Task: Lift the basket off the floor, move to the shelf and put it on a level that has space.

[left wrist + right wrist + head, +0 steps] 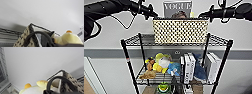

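Landmark = tall black metal wire rack w/ thin posts [126, 61].

Rectangular cream woven basket, checkered weave, dark rim [180, 31], sits at the rack's top black wire-grid tier [134, 40], roughly centred btwn the posts, long side facing cam. Can't tell if its base is fully down on the grid or just above it.

Both robot arms reach in above the rack, one at each short end of the basket. Left gripper [149, 11] at the basket's left top corner, right gripper [209, 13] at the right top corner. Fingers blurry in head view; can't tell if either claw is apart, together or clamped on anything.

Left wrist view: black loop handle [37, 36] arcs up at the basket end, close to cam, checkered wall and braided dark rim beside it, rack wires behind. Pale yellow plush w/ orange tip [70, 38] inside the basket. Right wrist view: other black loop handle [58, 82] at the opposite end, same yellow plush [37, 88] beyond it.

Standing in the basket: magazine w/ big letters [177, 8], partly hidden by the basket.

Tier below the basket: colourful plush toys [160, 65] on the left half, white upright books [188, 67] on the right half. Next tier down: small green item [163, 87], unclear what.
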